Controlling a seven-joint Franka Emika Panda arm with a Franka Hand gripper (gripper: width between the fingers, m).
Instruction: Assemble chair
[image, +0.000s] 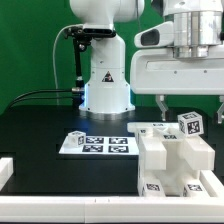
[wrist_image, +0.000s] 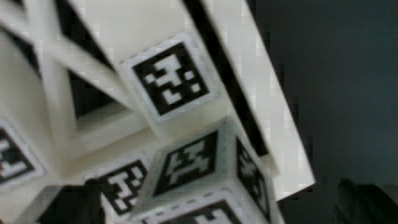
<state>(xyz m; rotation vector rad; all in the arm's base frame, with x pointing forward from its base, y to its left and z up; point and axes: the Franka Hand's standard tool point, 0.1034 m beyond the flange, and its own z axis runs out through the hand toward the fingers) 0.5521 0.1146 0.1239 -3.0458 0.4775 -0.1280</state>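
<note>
At the exterior view's lower left, the white raised border (image: 8, 170) edges the black tabletop (image: 40, 125), with a green backdrop behind. A dark cable (image: 40, 95) runs along the tabletop's far edge toward the arm's base (image: 105, 85), which stands at the upper middle of the frame. Just in front of the base lies the marker board (image: 97, 143), flat, with its square tags facing up.

To the right of the board, in the lower right of the frame, sits the chair (image: 172, 160) — a blocky white cluster of slabs and bars joined together, with tags on its top and front faces. One tagged block (image: 190, 123) sticks up at its far end.

Above that block, in the upper right, hangs the hand (image: 190, 112). Its two dark fingers (image: 163, 103) are spread wide, one to each side of the block, and pinch nothing.

The wrist view is filled by the chair (wrist_image: 169, 80) seen very close — tilted white bars and several blurred tags, with the dark tabletop (wrist_image: 338, 90) beside them.
</note>
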